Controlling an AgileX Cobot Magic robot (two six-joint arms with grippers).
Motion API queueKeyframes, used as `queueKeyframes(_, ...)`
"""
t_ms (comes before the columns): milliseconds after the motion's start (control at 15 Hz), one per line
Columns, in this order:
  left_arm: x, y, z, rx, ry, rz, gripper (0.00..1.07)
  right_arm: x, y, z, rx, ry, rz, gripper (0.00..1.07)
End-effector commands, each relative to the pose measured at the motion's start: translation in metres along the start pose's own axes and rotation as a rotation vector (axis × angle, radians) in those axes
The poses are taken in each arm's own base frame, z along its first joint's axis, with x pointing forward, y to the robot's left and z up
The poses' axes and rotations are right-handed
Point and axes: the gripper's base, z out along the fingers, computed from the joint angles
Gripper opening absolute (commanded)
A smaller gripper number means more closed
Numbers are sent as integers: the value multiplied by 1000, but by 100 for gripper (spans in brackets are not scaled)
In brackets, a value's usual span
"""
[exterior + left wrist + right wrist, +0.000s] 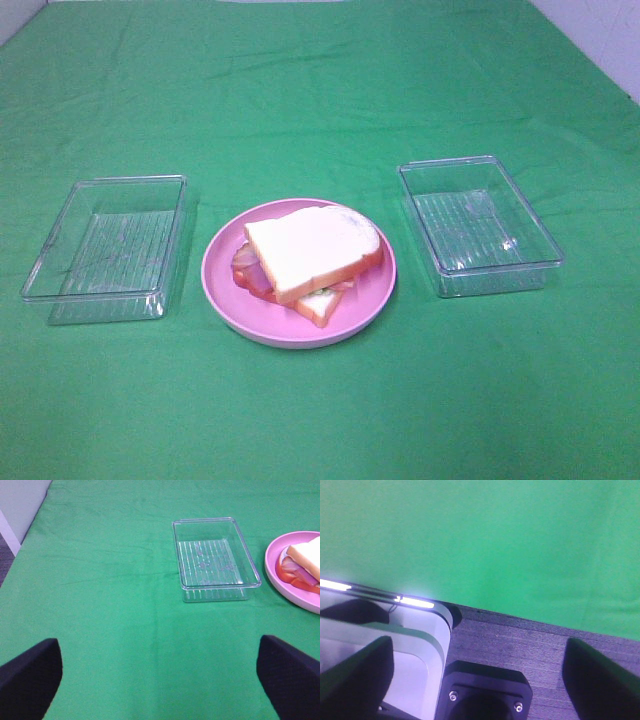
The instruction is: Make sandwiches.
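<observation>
Overhead, working left to right, you have a green cloth covering the whole table.

At about 9 o'clock from the middle sits the left tray, clear plastic, rectangular, ribbed floor, nothing visible inside. Its long sides run roughly 12 to 6.

Centre of the view: the round pink plate, just to the right of that tray but not touching it. The sandwich is on it. You see a white bread slice with orange-brown crust on top, lying tilted, its far corner pointing toward 2 o'clock. A second slice pokes out under it at about 5 o'clock, with a hint of pale green at that edge. Reddish-brown and pink filling shows at the 9 o'clock side of the stack. No cheese can be made out.

At 3 o'clock from the plate: the right tray, same clear ribbed type, angled slightly, apart from the plate.

No arm appears overhead.

Left wrist view: your left gripper has both dark fingers spread wide at the picture's edges, released, with bare cloth between them. Ahead of them is the left tray, with the plate's rim and the sandwich beside it.

Right wrist view: your right gripper is also spread and holding nothing; both fingers show dark at the sides. It hangs past the cloth's edge, over grey floor, with a pale rounded-corner surface and a black bolted mount below.
</observation>
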Motion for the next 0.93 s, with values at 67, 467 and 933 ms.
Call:
queueKeyframes(67, 1, -1, -2, 4, -16, -3, 101, 41, -20, -8, 48, -10, 121, 88)
queueKeyframes(467, 1, -1, -2, 4, -16, -3, 101, 111, -22, -41, 89, -488, 207, 88)
queueKeyframes(933, 1, 0, -2, 3, -16, -3, 101, 117, -9, -26, 3, -779, 100, 88)
